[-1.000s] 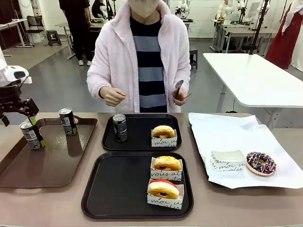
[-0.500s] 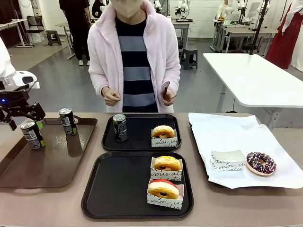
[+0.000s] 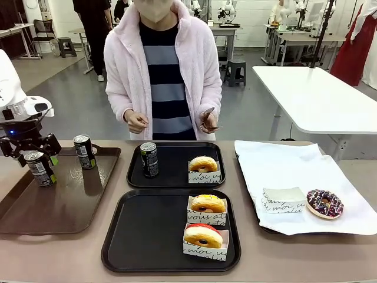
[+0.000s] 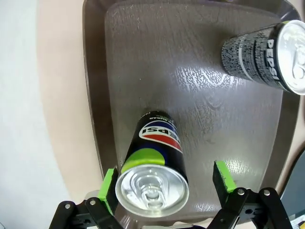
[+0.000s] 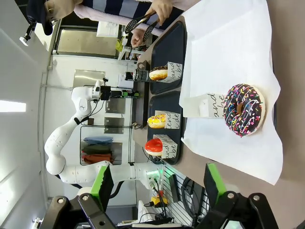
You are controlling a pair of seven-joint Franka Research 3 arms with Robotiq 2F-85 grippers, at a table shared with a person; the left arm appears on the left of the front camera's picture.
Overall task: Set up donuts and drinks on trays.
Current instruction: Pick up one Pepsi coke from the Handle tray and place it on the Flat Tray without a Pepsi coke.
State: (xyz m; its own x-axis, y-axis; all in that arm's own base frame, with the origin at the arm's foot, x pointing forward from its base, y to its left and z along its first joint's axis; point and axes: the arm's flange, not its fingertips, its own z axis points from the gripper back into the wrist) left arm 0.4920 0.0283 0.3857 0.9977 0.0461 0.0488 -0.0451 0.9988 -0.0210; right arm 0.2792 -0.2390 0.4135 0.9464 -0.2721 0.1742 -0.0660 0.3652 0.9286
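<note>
On the brown tray (image 3: pixel 59 206): 2 cans stand upright, the left can (image 3: pixel 39 168) by the left rim, the second can (image 3: pixel 84 151) near the far rim, apart from it.
Left gripper (image 4: pixel 167 183): open, its 2 green pads (image 4: pixel 108 188) straddle the left can's top; 1 pad is just beside it, the other stands off.
Far black tray (image 3: pixel 174 154): a third can (image 3: pixel 149 159) and 1 tan donut (image 3: pixel 203 164) in its box.
Near black tray (image 3: pixel 147 230): a yellow donut (image 3: pixel 208 204) and a red donut (image 3: pixel 203 236), both boxed, on the right side.
Right gripper (image 5: pixel 158 183): open, holding nothing, off to the right of the white paper (image 5: pixel 228 57).
White paper: a chocolate donut (image 3: pixel 324 203) beside an empty box (image 3: pixel 283 200).
Person (image 3: pixel 171 71): tongs (image 3: pixel 207 115) in hand, behind the far black tray.
</note>
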